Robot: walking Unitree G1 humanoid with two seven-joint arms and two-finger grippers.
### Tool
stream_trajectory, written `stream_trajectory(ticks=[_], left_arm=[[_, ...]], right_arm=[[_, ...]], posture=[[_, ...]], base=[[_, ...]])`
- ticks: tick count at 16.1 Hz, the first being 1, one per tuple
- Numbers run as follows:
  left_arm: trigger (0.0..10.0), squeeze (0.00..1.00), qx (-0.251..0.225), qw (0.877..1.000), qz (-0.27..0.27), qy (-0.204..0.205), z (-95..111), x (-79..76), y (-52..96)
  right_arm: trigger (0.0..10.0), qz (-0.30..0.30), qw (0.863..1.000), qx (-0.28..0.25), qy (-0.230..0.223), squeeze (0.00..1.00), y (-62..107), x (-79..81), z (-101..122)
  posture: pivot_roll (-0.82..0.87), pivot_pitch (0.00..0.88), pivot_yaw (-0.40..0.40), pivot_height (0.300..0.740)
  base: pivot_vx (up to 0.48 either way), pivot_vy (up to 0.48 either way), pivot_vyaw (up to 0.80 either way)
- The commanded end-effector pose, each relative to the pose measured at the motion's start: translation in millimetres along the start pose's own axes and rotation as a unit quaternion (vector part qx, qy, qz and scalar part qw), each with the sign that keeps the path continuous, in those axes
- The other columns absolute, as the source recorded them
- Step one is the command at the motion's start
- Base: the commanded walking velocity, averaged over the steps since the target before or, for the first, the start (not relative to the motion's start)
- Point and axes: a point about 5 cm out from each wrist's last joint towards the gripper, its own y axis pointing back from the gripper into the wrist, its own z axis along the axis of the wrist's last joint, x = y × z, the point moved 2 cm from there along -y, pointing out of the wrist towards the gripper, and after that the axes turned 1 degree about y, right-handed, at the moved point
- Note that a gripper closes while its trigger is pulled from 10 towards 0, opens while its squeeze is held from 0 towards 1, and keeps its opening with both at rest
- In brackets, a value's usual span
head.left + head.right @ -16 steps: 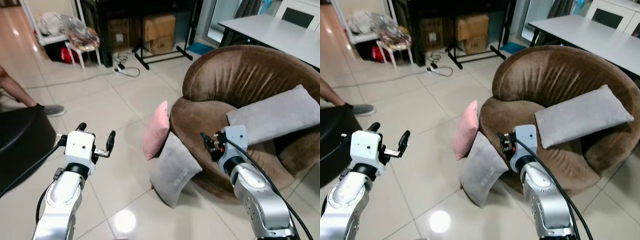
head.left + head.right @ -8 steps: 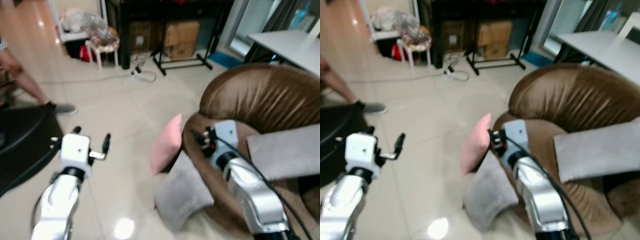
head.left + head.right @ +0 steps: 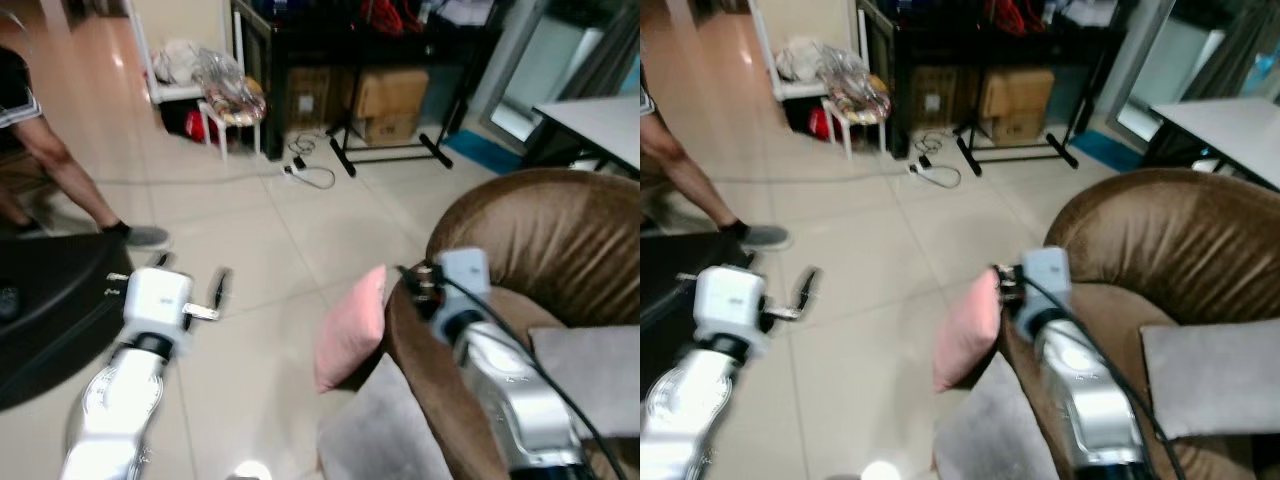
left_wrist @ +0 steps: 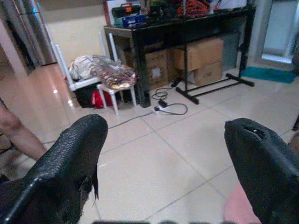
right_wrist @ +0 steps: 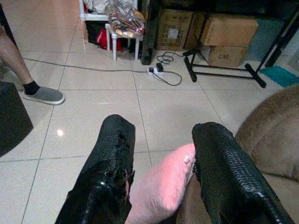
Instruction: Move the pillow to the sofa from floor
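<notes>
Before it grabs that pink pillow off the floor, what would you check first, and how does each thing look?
1. Pink pillow in reach of the right gripper: not ok, well beyond its jaws.
2. Right jaws open: ok.
3. Left gripper free: ok, open, holding nothing.
4. Room on the brown sofa: cannot tell, a grey pillow lies on the seat.
5. Person clear of the arms: ok, off to the robot's left.
6. Sharp view: not ok, head views blurred.

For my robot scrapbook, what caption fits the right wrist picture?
Open right gripper hovering above the pink pillow that leans on the brown sofa.
</notes>
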Motion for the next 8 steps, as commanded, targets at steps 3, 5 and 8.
stream_trajectory(ticks=[3, 5, 8], left_arm=[[10.0, 0.00, -0.010, 0.999, -0.030, -0.010, 4.2, -15.0, -3.0], [10.0, 0.00, -0.011, 0.999, -0.044, -0.015, 4.3, -18.5, -3.4], [10.0, 0.00, -0.007, 0.999, -0.046, -0.019, 3.2, -19.0, -2.9]], right_arm=[[10.0, -0.042, 0.999, 0.009, 0.007, 0.00, 6.0, -20.8, -6.6], [10.0, -0.052, 0.998, 0.018, -0.003, 0.00, 6.9, -23.9, -10.7], [10.0, -0.054, 0.998, 0.017, -0.006, 0.00, 7.0, -24.4, -11.1]], posture=[[0.10, 0.000, -0.072, 0.740], [0.10, 0.000, -0.074, 0.736], [0.10, 0.000, -0.076, 0.706]], base=[[0.000, 0.000, 0.00], [0.000, 0.000, 0.00], [0.000, 0.000, 0.00]])
